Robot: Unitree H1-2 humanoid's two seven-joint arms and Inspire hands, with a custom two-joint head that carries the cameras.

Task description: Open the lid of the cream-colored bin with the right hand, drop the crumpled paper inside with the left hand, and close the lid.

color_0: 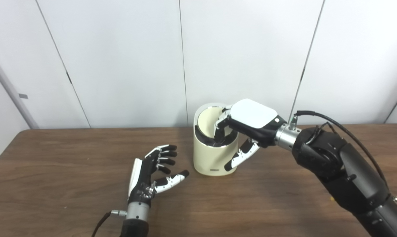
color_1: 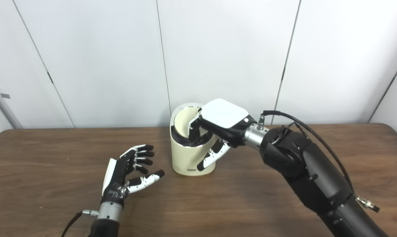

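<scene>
Nearest, the left hand (color_0: 152, 171) hovers over the bench (color_0: 70, 184), fingers spread and holding nothing; no paper shows. Beyond, the right hand (color_0: 243, 130) hooks its fingers over the bin (color_0: 211, 158) rim, keeping the lid (color_0: 206, 120) tipped up

1 bin (color_0: 215, 158), 2 robot hands (color_0: 152, 171).

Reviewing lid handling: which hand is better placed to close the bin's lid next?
Right. The right hand already has fingers at the raised lid of the bin; the left hand is open, empty, apart.
</scene>
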